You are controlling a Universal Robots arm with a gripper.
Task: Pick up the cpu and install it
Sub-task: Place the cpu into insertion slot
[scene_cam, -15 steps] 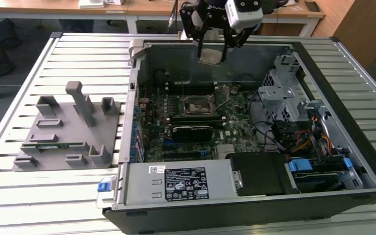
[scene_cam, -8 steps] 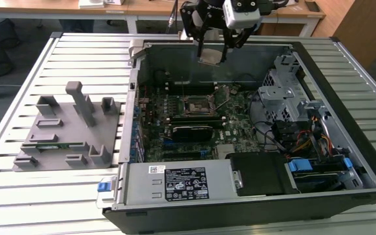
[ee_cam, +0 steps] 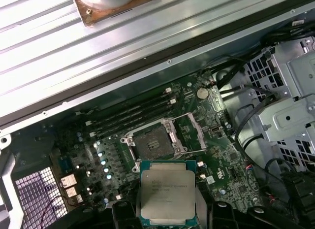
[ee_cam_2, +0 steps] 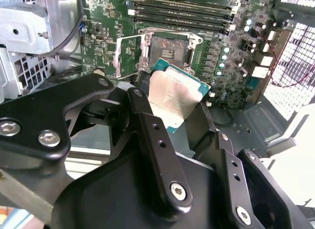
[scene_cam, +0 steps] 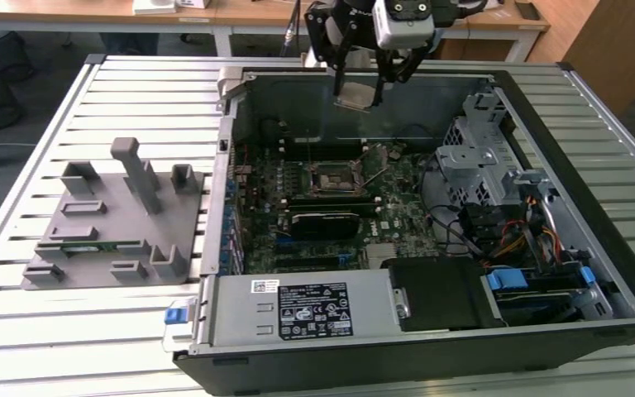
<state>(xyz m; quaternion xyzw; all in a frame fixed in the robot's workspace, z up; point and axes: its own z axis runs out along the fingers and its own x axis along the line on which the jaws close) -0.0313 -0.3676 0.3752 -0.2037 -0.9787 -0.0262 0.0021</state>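
Grips the cpu (ee_cam_2: 174, 98) by two opposite edges, gripper (scene_cam: 360, 94) clenched on it, silvery top bare between the black fingers (ee_cam_2: 147, 120). Hangs high over the open computer case (scene_cam: 406, 364), close to its back wall. Looks down, in the first wrist view, on the open socket (ee_cam: 155, 143) of the motherboard (ee_cam: 216, 160), below and just beyond the held chip, well apart from it. Sits far from the grey fixture (scene_cam: 108, 223) outside the case.
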